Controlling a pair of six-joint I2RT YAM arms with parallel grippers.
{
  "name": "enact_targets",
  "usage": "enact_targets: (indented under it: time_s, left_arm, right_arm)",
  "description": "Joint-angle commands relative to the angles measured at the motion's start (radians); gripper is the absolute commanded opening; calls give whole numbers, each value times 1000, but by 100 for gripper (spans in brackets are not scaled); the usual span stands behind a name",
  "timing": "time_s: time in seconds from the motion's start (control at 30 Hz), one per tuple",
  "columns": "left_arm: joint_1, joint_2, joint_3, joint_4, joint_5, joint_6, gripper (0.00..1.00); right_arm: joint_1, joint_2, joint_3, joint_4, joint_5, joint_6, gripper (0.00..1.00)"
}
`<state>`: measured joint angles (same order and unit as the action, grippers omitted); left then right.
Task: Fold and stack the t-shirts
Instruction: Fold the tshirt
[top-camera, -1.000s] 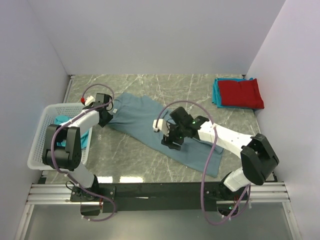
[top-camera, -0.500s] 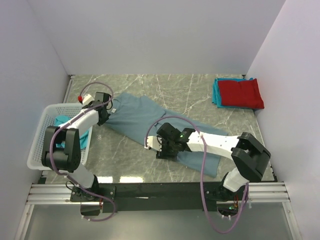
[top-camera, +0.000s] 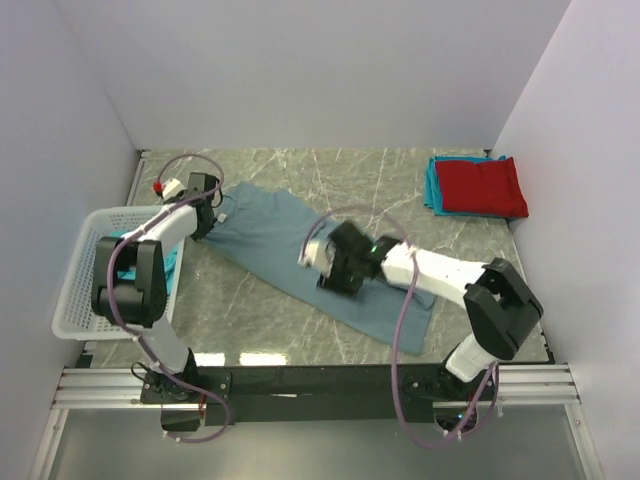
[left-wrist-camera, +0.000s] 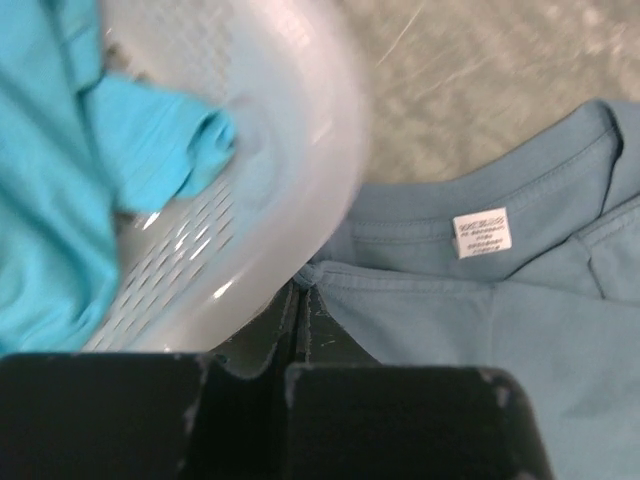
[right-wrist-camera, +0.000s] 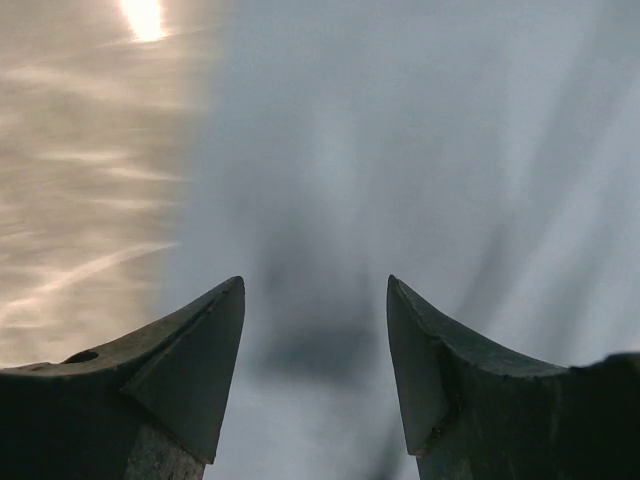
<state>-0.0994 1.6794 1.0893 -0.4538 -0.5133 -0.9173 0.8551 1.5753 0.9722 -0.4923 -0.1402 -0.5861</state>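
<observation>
A slate blue-grey t-shirt (top-camera: 290, 240) lies spread diagonally on the marble table, its collar and white label (left-wrist-camera: 481, 233) showing in the left wrist view. My left gripper (top-camera: 207, 212) is shut on the shirt's collar edge (left-wrist-camera: 330, 275) beside the basket. My right gripper (top-camera: 328, 262) is open and empty, hovering just over the shirt's middle (right-wrist-camera: 400, 150). A folded red t-shirt (top-camera: 483, 186) lies on a folded teal one (top-camera: 431, 186) at the far right. Another teal t-shirt (left-wrist-camera: 60, 160) lies in the basket.
A white mesh laundry basket (top-camera: 85, 270) stands at the left table edge, its rim (left-wrist-camera: 300, 130) close to my left gripper. White walls enclose the table on three sides. The arms' mounting rail (top-camera: 320, 385) runs along the near edge.
My right gripper has moved left, then back over the blue-grey shirt. My left gripper has pulled the collar slightly toward the far left, straightening the shirt.
</observation>
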Motion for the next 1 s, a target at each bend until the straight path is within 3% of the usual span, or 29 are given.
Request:
enact_targets:
  time_s: [0.0,0.17,0.2,0.33,0.4,0.53,0.57,0.6,0.7,0.83,0.97]
  left_arm:
    - [36,78,130,-37,-67,50,1]
    - [72,111,250,-75,-28,95,9]
    - [75,94,256,-69,-24,103,20]
    - [87,42,291,-63,-21,130,38]
    - [90,10,299,-54,-16,150,52]
    - [96,-30,299,47,106,227,57]
    - [96,-36,288,102,193,306,58]
    - [96,-43,276,154,370,343,61]
    - [96,36,290,283,710,388,67]
    - [80,261,525,210,880,376,63]
    - [55,503,728,91,889,388,53]
  right_arm:
    - [-209,-43,144,29,-71,66,65]
    - [-528,103,347,-70,-267,101,65]
    - [-566,127,405,-86,-298,106,65]
    - [-659,209,457,-118,-354,108,65]
    - [-676,216,445,-117,-357,104,65]
    - [-679,230,416,-112,-378,106,65]
    - [-680,239,424,-120,-384,112,65]
    - [-682,262,428,-127,-391,117,65]
    - [-691,308,438,-150,-409,129,65]
    - [-702,359,450,-179,-403,134,65]
    - [-703,396,473,-203,-395,131,65]
